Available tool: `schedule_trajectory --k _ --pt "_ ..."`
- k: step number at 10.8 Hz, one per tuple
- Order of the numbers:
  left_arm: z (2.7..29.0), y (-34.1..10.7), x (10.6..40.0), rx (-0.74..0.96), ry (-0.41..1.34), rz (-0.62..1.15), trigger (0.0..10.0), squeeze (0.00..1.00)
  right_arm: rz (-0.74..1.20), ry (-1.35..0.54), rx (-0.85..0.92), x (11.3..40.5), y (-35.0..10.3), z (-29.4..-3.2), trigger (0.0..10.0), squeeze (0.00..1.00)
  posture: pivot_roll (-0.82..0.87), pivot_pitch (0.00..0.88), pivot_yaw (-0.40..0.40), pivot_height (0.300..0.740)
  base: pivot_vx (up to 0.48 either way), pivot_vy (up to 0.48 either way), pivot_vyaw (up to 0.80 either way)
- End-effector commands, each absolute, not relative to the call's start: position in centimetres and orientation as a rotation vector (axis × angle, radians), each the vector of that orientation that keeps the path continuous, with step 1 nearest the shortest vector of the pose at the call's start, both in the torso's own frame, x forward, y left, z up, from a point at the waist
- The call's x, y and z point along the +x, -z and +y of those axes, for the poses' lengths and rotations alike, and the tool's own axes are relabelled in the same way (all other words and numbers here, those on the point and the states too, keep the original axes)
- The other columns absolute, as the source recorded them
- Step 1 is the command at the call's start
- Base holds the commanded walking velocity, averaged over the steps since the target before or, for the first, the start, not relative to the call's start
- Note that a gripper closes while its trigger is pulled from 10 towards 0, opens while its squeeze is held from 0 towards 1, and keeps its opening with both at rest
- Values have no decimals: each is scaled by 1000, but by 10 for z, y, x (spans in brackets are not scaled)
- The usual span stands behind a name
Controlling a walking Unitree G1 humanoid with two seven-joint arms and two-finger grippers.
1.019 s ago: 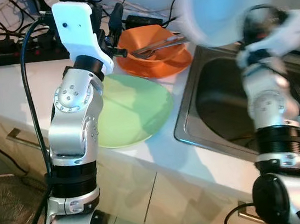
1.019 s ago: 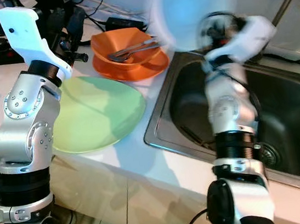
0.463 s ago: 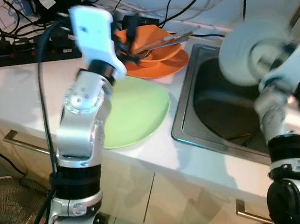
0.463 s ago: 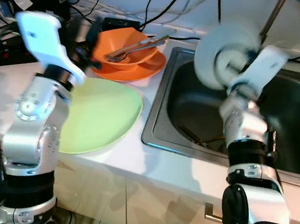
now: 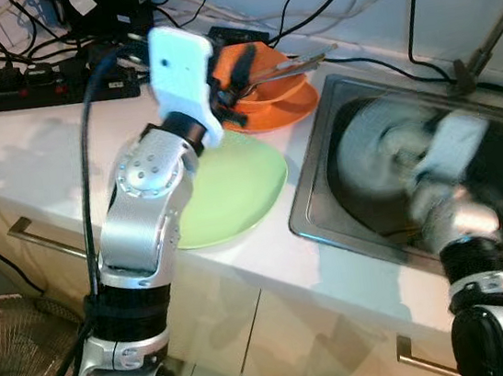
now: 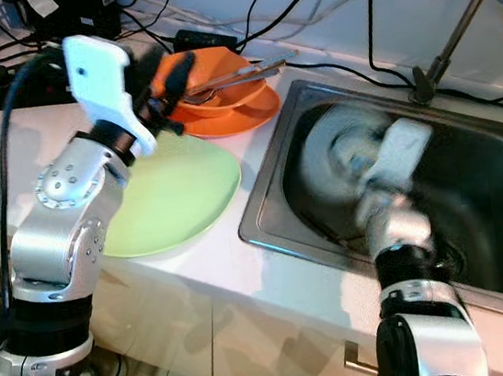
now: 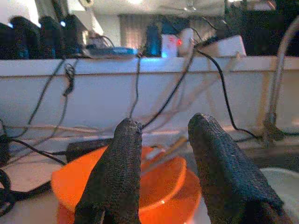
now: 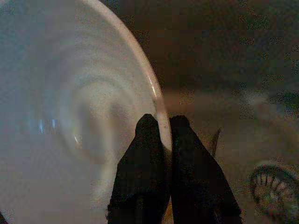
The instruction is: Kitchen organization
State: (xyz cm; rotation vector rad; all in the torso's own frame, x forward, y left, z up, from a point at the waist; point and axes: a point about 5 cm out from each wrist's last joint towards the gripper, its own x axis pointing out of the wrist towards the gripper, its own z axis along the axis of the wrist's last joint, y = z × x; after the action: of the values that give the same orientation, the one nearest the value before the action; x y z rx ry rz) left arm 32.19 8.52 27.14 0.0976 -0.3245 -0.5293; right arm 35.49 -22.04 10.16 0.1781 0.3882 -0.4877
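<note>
- Left eye view, far left: power strip [image 5: 53,88] with black cables at the back of the white counter [image 5: 8,174]; it sits in about the same place in the frame as a second ago.
- Left gripper [image 7: 161,154]: raised over the counter, fingers [image 7: 117,172] spread apart with nothing between them, pointing at the orange bowl [image 5: 276,81]. It has advanced from beside the bowl's near edge a second ago to just over its rim.
- Green plate [image 5: 233,190]: flat on the counter, partly under the left arm, unmoved.
- Orange bowl: behind the green plate, on an orange plate [image 5: 292,108], metal utensils [image 6: 237,74] lying across it; unmoved.
- Sink [image 6: 501,183]: steel basin set in the counter, right of the plates; drain [image 8: 275,189] seen in the right wrist view.
- Right gripper [image 8: 163,128]: fingers pinched on the rim of the white bowl [image 5: 382,157].
- White bowl: motion-blurred, now low inside the sink basin; a second ago it was held high above the counter, and half a second ago over the sink's edge.
- Faucet [image 6: 452,22]: slanted stem at the sink's back edge.
</note>
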Motion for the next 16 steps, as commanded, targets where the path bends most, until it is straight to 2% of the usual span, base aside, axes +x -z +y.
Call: schedule_trajectory --k 1,5,9,10,11,12,13,14,16 --pt "76 -266 316 109 601 -292 10000 0 403 482 147 354 -100 -225 10000 0 39 51 -152 740 0 0 0" --pt "63 -225 304 148 771 -79 10000 0 477 415 149 354 -84 -215 10000 0 40 49 -150 740 0 0 0" --pt "63 -198 298 189 792 39 10000 0 502 363 160 355 -77 -207 10000 0 52 36 -160 740 0 0 0" --pt "63 -197 297 193 794 45 10000 0 506 351 162 354 -75 -204 10000 200 54 36 -160 740 0 0 0" --pt "63 -196 297 195 797 48 10000 0 510 344 162 354 -73 -202 10000 1000 55 34 -161 740 0 0 0" --pt "63 -196 296 198 799 49 10000 0 513 333 163 354 -73 -201 10000 1000 57 32 -161 740 0 0 0" --pt "63 -196 296 200 801 50 10000 0 515 327 160 354 -72 -199 10000 353 57 29 -160 740 0 0 0" --pt "62 -196 295 202 803 50 10000 0 515 326 159 354 -72 -200 10000 0 58 27 -159 740 0 0 0" --pt "61 -195 295 206 807 51 10000 0 511 324 156 355 -72 -200 10000 0 57 27 -160 740 0 0 0"
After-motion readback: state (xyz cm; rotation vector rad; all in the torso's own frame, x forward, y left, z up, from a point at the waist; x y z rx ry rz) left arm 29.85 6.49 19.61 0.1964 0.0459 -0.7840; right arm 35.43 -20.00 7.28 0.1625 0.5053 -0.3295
